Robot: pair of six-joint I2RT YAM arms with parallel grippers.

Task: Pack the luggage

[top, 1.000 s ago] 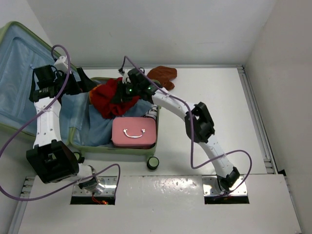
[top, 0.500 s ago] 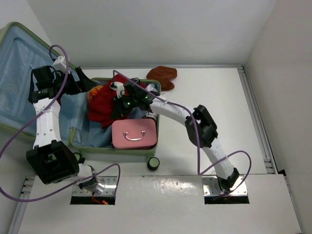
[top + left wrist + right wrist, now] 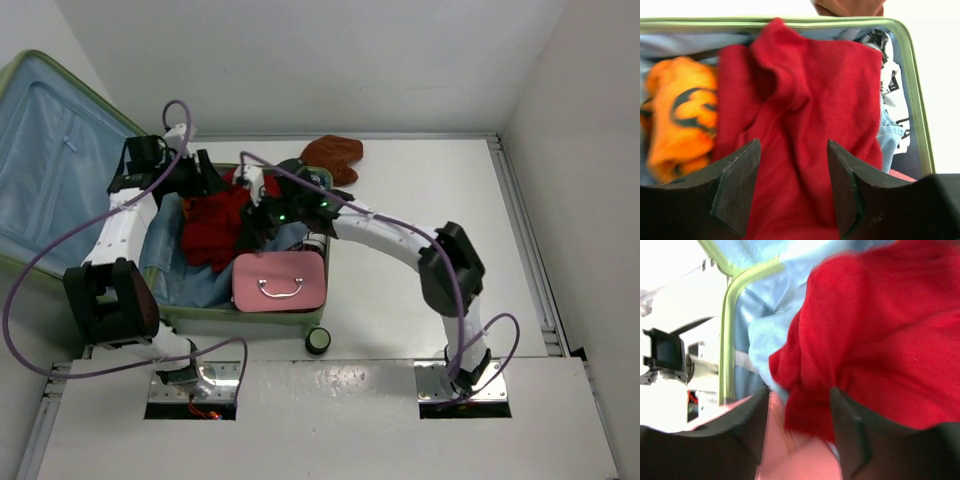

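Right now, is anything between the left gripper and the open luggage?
Nothing visible. The left gripper hangs with jaws apart right over the red garment lying inside the luggage; no object sits between them.

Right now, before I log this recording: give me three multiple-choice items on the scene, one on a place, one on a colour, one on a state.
1. Where in the luggage is the pink case? A) far corner B) against the near wall C) on the lid
2. The cloth item on the table beyond the luggage is: A) blue B) rust-brown C) yellow
3. The luggage is: A) open B) zipped shut C) standing closed

B, it sits beside the near green wall; B, as seen from above; A, its blue lining shows.
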